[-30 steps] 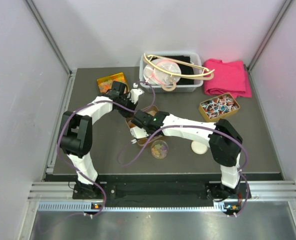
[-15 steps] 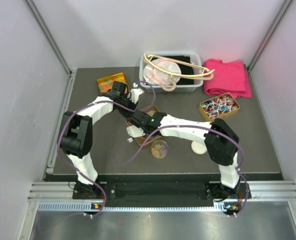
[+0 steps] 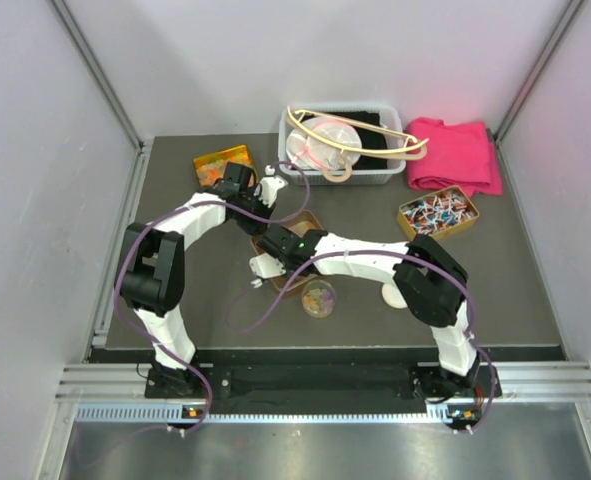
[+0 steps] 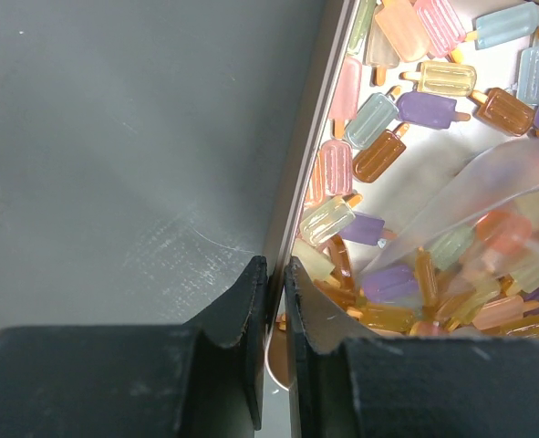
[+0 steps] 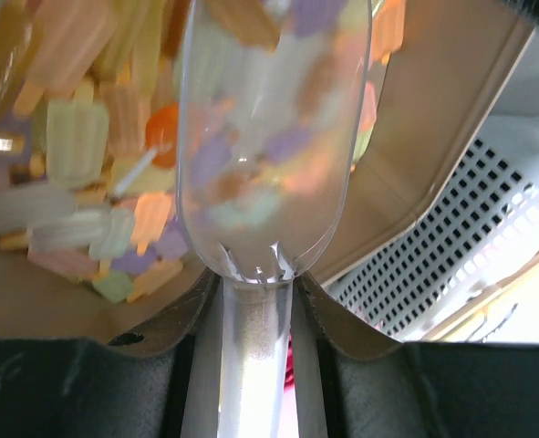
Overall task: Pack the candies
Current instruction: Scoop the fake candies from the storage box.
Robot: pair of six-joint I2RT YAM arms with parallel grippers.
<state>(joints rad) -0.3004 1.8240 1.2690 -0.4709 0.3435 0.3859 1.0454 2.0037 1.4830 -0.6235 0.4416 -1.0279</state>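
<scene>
Candies (image 4: pixel 433 82) crowd the scoop (image 5: pixel 269 137) my right gripper (image 5: pixel 258 319) clamps, just pushed deeper into the tray (image 4: pixel 296 182) whose wall my left gripper (image 4: pixel 274 301) pinches; probably ready to lift.

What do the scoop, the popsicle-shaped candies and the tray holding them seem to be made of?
The candies look translucent and smooth, likely gummy or jelly: light passes through their pastel bodies. The scoop looks like clear, glossy hard plastic: candies show through its bowl, and highlights glint on it. The tray has a thin, matte tan wall, perhaps cardboard or coated metal; unclear which.
</scene>
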